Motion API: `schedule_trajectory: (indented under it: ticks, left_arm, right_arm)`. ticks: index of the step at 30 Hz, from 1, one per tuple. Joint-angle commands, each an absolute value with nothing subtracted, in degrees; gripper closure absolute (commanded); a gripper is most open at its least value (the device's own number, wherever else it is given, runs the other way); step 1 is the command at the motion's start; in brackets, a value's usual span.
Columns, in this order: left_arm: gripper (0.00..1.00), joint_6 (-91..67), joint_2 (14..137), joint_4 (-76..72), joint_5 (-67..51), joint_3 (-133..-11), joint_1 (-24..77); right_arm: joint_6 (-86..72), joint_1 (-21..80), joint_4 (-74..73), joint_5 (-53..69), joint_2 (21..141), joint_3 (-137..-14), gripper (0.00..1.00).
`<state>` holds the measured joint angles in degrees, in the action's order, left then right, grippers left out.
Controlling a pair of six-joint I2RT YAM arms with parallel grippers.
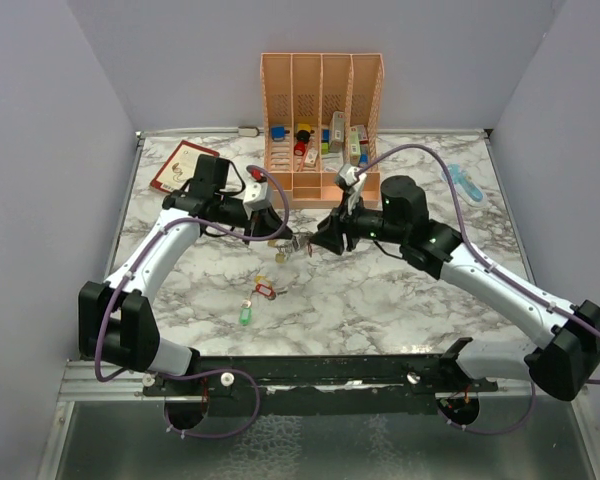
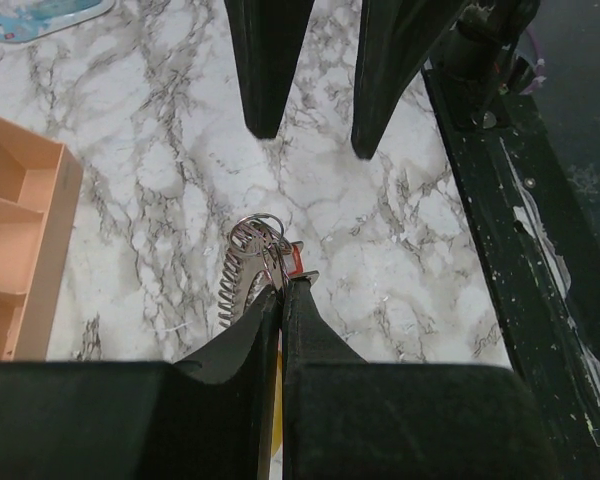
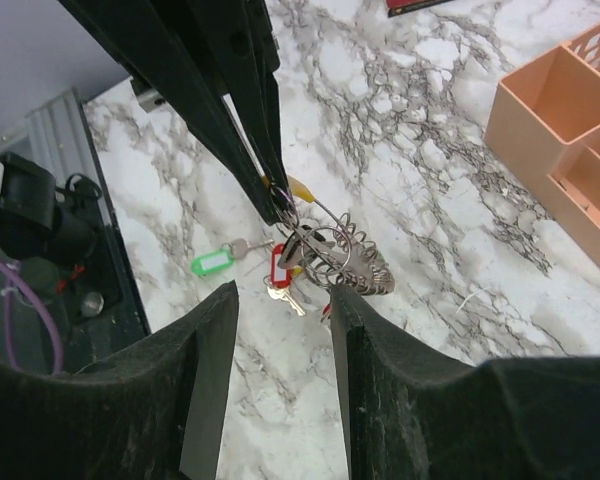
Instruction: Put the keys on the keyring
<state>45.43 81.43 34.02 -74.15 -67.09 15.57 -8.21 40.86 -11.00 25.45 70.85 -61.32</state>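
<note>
Keyring [image 2: 258, 230] between left pincer [image 2: 283, 283] tips (right pincer [image 3: 283, 292] wide, just beside)

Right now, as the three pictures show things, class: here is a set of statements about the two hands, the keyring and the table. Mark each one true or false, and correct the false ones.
1. The left hand is shut on the keyring. True.
2. The right hand is clamped on the keyring. False: its fingers stand apart and grip nothing.
3. A key with a green tag lies on the table, apart from the keyring. True.
4. The peach organizer stands at the near edge, beside the arm bases. False: it stands at the far edge, by the back wall.
</note>
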Motion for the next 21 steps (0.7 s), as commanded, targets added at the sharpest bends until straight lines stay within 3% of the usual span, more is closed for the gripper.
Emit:
schedule_trajectory:
  ticks: [1, 21]
  left_arm:
    - [1.00, 44.7, 81.6, 33.3, -79.7, -66.7, 17.1]
    - [1.00, 43.7, 82.5, 32.0, -79.5, -65.5, 19.4]
  right_arm:
    - [-1.1, 41.1, -2.0, 30.2, 70.4, -58.1, 0.58]
    - [-1.4, 41.0, 1.7, 35.2, 75.8, -58.1, 0.72]
